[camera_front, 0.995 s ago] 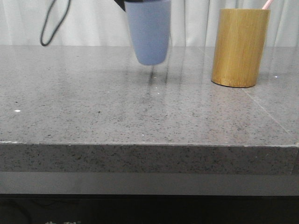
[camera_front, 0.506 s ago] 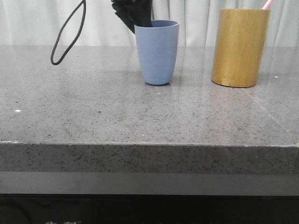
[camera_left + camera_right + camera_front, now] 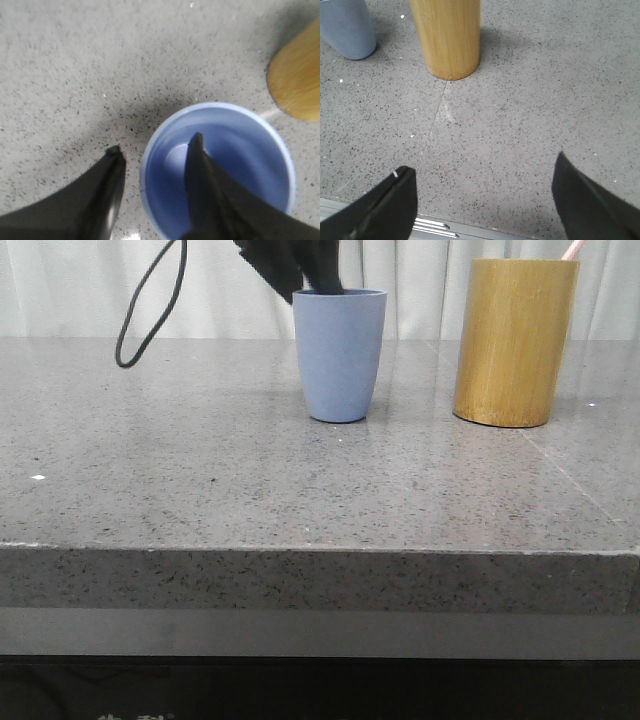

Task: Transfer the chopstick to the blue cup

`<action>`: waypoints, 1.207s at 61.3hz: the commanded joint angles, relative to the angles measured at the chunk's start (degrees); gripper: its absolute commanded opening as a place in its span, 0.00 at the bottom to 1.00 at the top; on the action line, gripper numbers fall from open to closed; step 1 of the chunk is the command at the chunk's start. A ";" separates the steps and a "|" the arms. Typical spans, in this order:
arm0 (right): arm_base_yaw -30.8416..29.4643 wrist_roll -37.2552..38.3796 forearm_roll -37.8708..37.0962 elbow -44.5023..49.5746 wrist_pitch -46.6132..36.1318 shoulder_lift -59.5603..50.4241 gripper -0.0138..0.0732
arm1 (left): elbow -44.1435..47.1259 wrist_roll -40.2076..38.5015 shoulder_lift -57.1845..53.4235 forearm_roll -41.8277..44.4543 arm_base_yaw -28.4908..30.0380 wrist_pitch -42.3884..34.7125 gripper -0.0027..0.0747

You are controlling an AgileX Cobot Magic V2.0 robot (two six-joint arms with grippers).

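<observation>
I see my left gripper [image 3: 156, 150] straddling the rim of the matte light-blue tapered cup [image 3: 340, 355], fingers slightly apart, one inside. My right gripper [image 3: 485, 175] gapes wide, holding nothing, near the yellow-brown bamboo cylinder [image 3: 513, 340] on the grey speckled desk [image 3: 250, 480].

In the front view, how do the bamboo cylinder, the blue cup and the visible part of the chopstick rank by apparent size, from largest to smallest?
1. Bamboo cylinder: tallest and widest.
2. Blue cup: shorter and narrower.
3. Chopstick: just a short pink tip shows above the cylinder's rim, so its true length cannot be judged.
</observation>
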 commanded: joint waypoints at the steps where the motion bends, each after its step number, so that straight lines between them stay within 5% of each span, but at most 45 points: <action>1: -0.99 0.80 -0.15 -1.96 -4.34 0.45 0.81 | -3.83 -0.24 -3.84 -0.82 -0.33 -1.45 0.40; 31: -10.49 -0.52 9.18 -15.25 -5.69 17.37 0.81 | -1.01 -0.24 -19.02 -1.71 -0.21 -1.20 0.40; 50: -10.49 -7.37 22.64 -31.31 -4.14 31.73 0.81 | 13.90 -0.45 -32.67 3.35 -0.21 2.20 0.40; 74: -10.33 -14.22 32.84 -41.51 -1.87 47.00 0.81 | 43.17 -0.44 -54.48 -3.20 -0.21 -10.11 0.40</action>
